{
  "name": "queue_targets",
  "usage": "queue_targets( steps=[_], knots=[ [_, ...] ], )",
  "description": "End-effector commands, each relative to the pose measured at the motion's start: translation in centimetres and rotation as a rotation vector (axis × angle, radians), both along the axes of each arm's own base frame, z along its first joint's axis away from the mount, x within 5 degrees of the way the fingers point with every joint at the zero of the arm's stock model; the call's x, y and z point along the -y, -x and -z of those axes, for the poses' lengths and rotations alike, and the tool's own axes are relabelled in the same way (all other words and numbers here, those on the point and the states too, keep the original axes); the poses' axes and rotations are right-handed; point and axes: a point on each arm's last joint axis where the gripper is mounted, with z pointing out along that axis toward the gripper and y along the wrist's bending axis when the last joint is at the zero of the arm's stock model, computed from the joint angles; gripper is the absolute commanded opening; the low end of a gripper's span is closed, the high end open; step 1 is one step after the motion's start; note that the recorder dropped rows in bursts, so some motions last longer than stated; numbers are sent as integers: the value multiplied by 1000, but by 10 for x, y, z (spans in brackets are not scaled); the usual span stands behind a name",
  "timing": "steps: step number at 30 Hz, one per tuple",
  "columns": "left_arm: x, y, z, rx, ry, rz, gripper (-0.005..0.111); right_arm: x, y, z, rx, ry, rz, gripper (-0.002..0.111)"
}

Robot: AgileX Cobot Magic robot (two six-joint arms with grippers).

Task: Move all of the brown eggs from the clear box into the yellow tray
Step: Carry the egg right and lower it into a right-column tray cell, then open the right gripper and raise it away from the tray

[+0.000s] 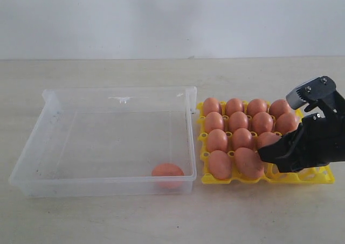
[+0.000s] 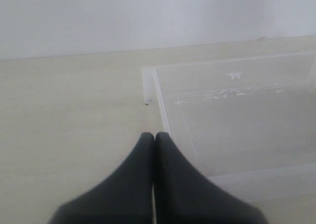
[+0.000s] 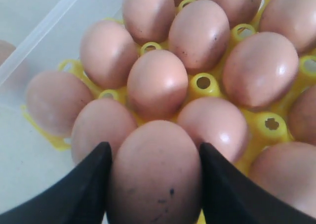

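Several brown eggs (image 1: 242, 138) fill the cups of the yellow tray (image 1: 318, 178), just right of the clear box (image 1: 113, 93). One brown egg (image 1: 167, 171) lies alone in the box's front right corner. My right gripper (image 1: 265, 157) is low over the tray's front row, right of the middle, and hides the cups there. In the right wrist view this gripper (image 3: 155, 150) is shut on a speckled brown egg (image 3: 155, 179), a black finger touching each side, with tray pegs (image 3: 203, 83) beyond. My left gripper (image 2: 155, 136) is shut and empty, above the table by a box corner (image 2: 148, 85).
The box and tray stand side by side on a pale tabletop (image 1: 108, 217), with a white wall (image 1: 172, 18) behind. The left arm does not show in the exterior view. The box wall (image 3: 44, 28) runs close beside the tray.
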Motion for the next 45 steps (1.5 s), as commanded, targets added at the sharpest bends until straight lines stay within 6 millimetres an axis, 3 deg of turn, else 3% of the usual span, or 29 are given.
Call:
queue_targets(
  steps=[1, 6, 14, 24, 29, 32, 35, 36, 39, 42, 43, 45],
  knots=[
    [0, 0, -1, 0, 5, 4, -4, 1, -1, -1, 14, -1, 10, 25],
    [0, 0, -1, 0, 5, 4, -4, 1, -1, -1, 14, -5, 15, 49],
    [0, 0, -1, 0, 5, 4, -4, 1, -2, -2, 12, -23, 39, 60],
    [0, 0, -1, 0, 5, 4, -4, -1, -6, -8, 28, -60, 56, 59],
    [0, 0, -1, 0, 5, 4, -4, -9, -20, -39, 119, -185, 1, 59],
    [0, 0, -1, 0, 5, 4, -4, -18, -31, -70, 163, -329, 11, 43],
    [0, 0, -1, 0, 5, 4, -4, -44, -35, -90, 172, -387, -55, 5],
    [0, 0, -1, 0, 5, 4, -4, -56, -34, -93, 173, -389, -88, 0],
    [0, 0, -1, 0, 5, 4, -4, -96, -30, -100, 217, -321, -185, 0],
    [0, 0, -1, 0, 5, 4, -4, -138, -25, -105, 316, -137, -311, 0],
    [0, 0, -1, 0, 5, 4, -4, -151, -25, -107, 357, -51, -311, 0],
    [0, 0, -1, 0, 5, 4, -4, -172, -26, -112, 417, 8, -145, 0]
  ],
)
